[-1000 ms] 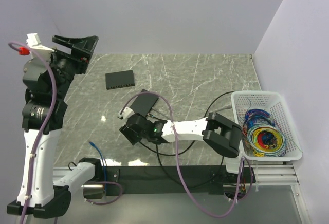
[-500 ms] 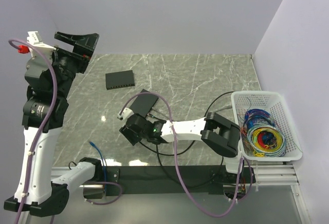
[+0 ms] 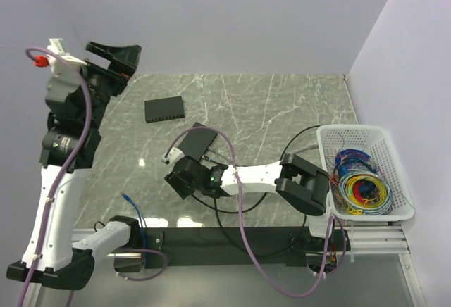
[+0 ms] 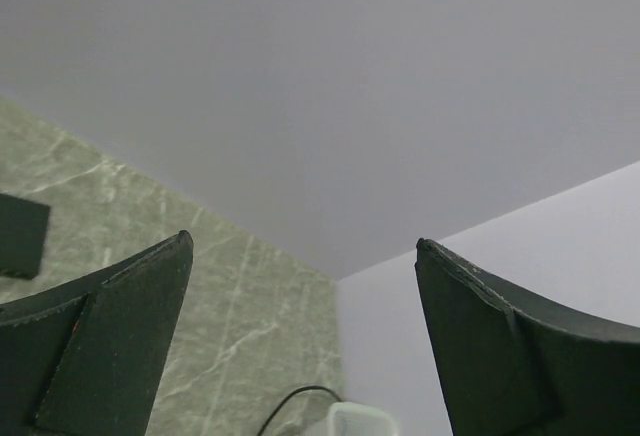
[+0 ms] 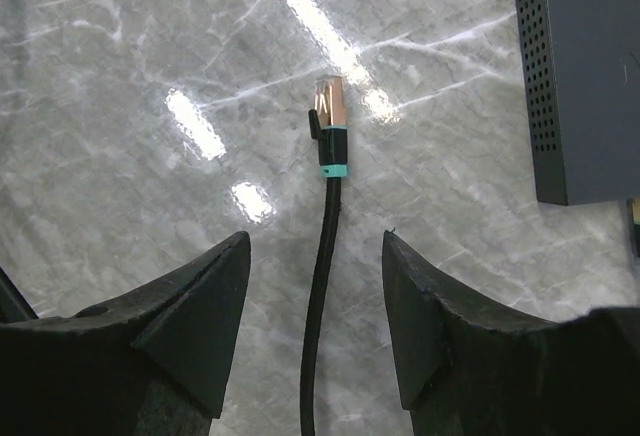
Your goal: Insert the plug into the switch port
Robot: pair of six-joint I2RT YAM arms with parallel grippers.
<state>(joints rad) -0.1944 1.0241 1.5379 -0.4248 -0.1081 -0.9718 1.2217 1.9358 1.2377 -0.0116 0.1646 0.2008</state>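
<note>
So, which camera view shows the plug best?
The right wrist view: the plug lies there sharp and close, its gold tip plain. In the top external view I cannot make it out; the left wrist view does not show it.

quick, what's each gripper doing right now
left gripper: open, empty, held up high.
right gripper: open, jaws either side of the black cable just behind the plug, not gripping it.

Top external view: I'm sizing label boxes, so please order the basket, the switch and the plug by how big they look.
1. Basket, by far the largest.
2. Switch, a small black rectangle.
3. Plug, only a pale speck.
</note>
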